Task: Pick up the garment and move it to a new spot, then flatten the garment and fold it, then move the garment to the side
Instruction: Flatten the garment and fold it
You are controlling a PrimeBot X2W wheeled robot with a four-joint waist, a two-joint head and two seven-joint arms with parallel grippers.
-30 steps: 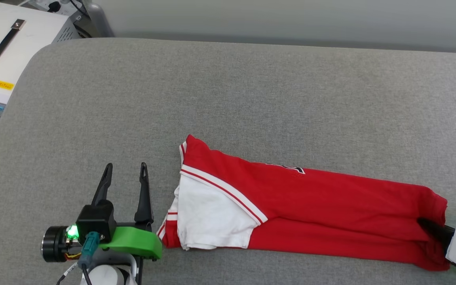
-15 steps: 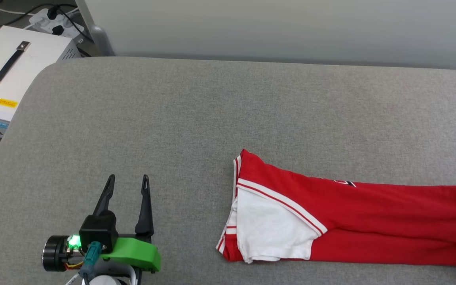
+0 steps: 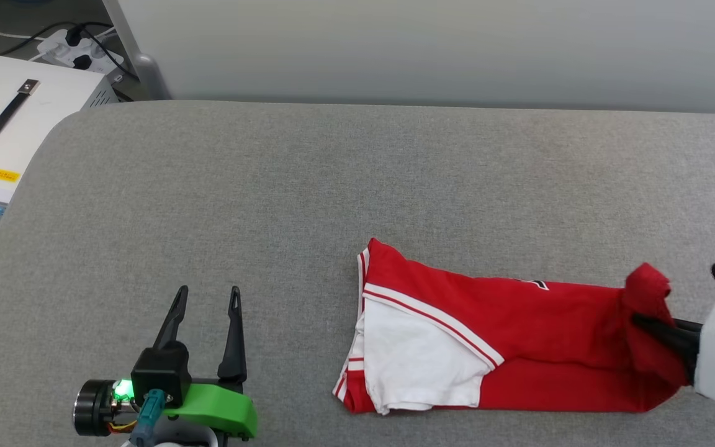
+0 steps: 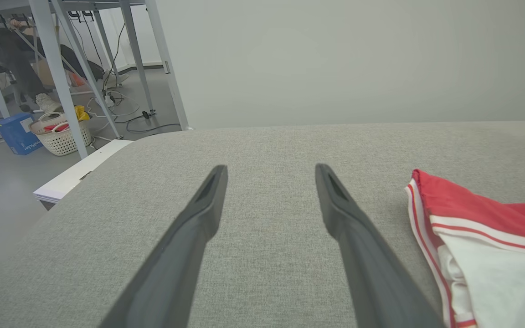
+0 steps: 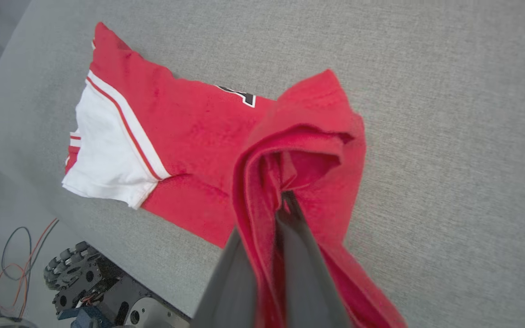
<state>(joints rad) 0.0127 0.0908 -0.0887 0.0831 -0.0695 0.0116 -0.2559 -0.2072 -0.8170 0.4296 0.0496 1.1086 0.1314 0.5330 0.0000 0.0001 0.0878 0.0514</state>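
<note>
Since the earlier frame, the hem end (image 3: 646, 285) of the garment (image 3: 519, 354) has risen and bunched, shortening the spread, and the right gripper (image 3: 652, 324) has come into the head view.

Right gripper: clamped on the hem end, with cloth pinched between the fingers. From its fingertips the garment runs off toward the robot's left across the grey padded surface (image 3: 332, 186). The long axis lies left to right, and the white sleeve (image 3: 419, 360) points at the left gripper (image 3: 207, 293).

Left gripper: jaws wide and empty, near that sleeve but clear of it, with the garment to its right.

Judgement: the coming move rests with the right arm.
</note>
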